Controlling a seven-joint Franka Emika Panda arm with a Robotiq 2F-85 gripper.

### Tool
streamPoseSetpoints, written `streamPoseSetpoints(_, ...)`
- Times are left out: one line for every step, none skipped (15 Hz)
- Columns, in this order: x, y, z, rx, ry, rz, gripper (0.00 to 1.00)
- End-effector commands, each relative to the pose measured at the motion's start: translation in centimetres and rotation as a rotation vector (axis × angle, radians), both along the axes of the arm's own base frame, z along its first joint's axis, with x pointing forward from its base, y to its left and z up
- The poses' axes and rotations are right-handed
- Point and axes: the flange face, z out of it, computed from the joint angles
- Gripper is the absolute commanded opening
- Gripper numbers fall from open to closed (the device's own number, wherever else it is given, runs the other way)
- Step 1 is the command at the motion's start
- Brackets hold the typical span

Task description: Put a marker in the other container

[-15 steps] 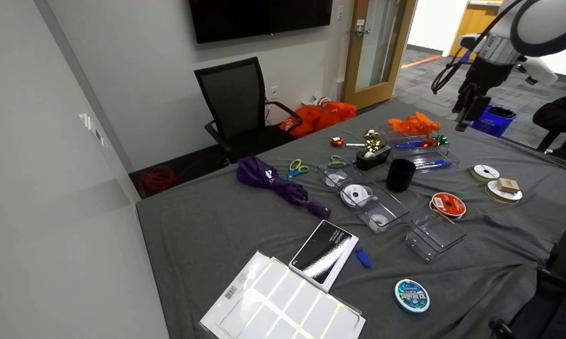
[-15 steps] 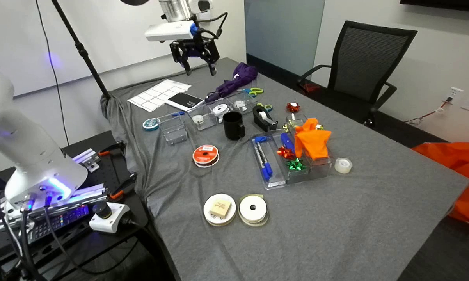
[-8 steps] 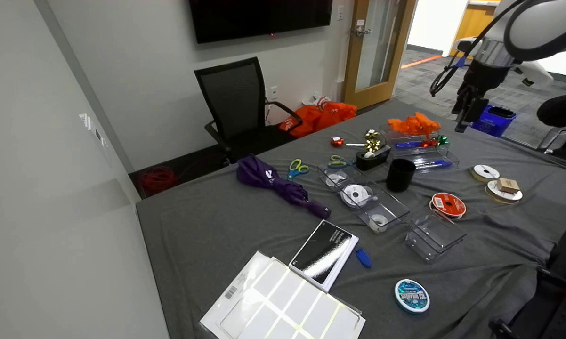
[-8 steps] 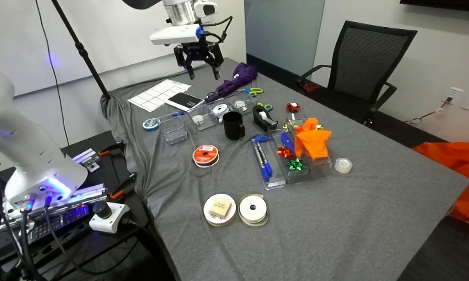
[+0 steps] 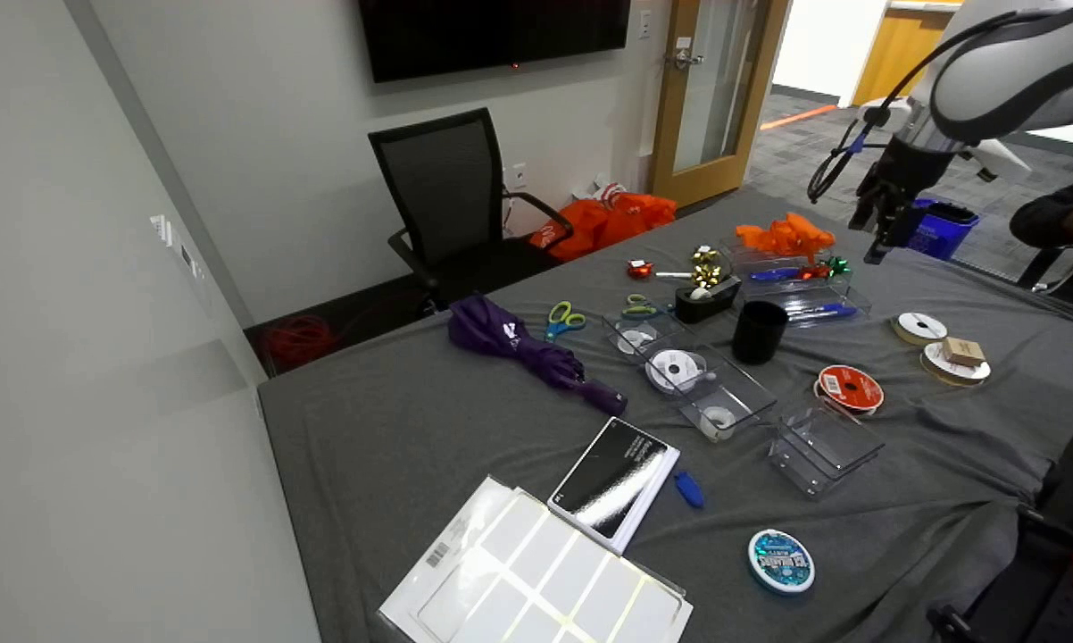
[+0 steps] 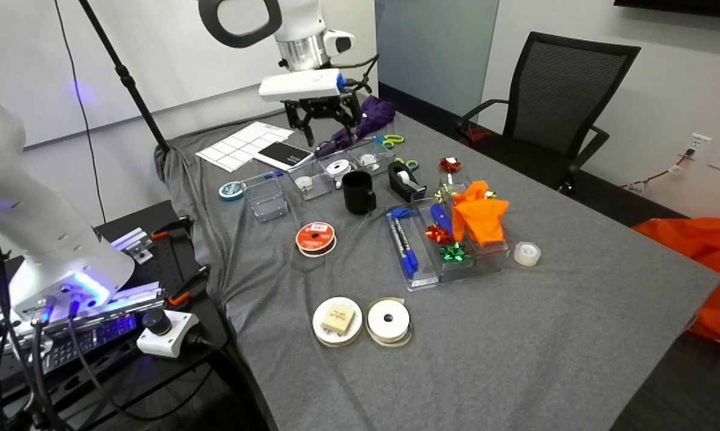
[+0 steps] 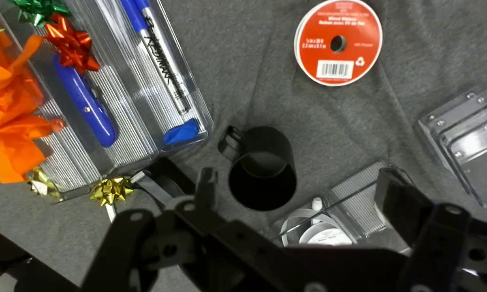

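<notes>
Your gripper (image 6: 331, 141) hangs above the table (image 6: 545, 347) with its jaws spread wide. In the wrist view you see the black mug (image 7: 270, 140) framed between them; it stands upright below. Your markers (image 6: 404, 245), two with blue caps, are in the left compartment of a clear tray (image 6: 424, 287) in an exterior view, lying side by side with the caps toward the near end. A small blue piece (image 6: 401, 212) sits at that compartment's far end. In the compartment just to the right you have a blue tool (image 6: 441, 219), a red bow (image 6: 438, 234) and, nearest, a green bow (image 6: 454, 252). An orange cloth (image 6: 481, 215) covers much of the right compartment. Left of the tray is the mug, and beyond it a second tray (image 6: 321, 190) with a white spool (image 6: 336, 169) inside. A clear box (image 6: 270, 209) stands farther left, and a red spool (image 6: 316, 242) lies on the table left of the mug and nearer.
</notes>
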Motion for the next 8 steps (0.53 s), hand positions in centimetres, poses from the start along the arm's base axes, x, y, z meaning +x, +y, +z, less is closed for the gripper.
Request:
streamPoseSetpoints(2.1, -4.1, -3.0, 0.013, -0.006, 0.113, 1.0)
streamPoseSetpoints(2.4, -4.9, -3.6, 0.022, -0.003, 0.145, 1.0)
streamPoseSetpoints(2.8, -5.7, -4.4, 0.035, 0.003, 0.185, 1.0)
streamPoseSetpoints(3.2, -6.5, -5.1, 0.041, 0.008, 0.226, 1.0)
streamPoseSetpoints(3.5, -7.4, -5.7, 0.041, 0.012, 0.267, 1.0)
streamPoseSetpoints(3.9, -8.1, -6.2, 0.041, 0.016, 0.3, 1.0)
streamPoseSetpoints(4.3, -9.0, -6.9, 0.035, 0.024, 0.329, 1.0)
streamPoseSetpoints(4.7, -9.7, -7.5, 0.025, 0.032, 0.352, 1.0)
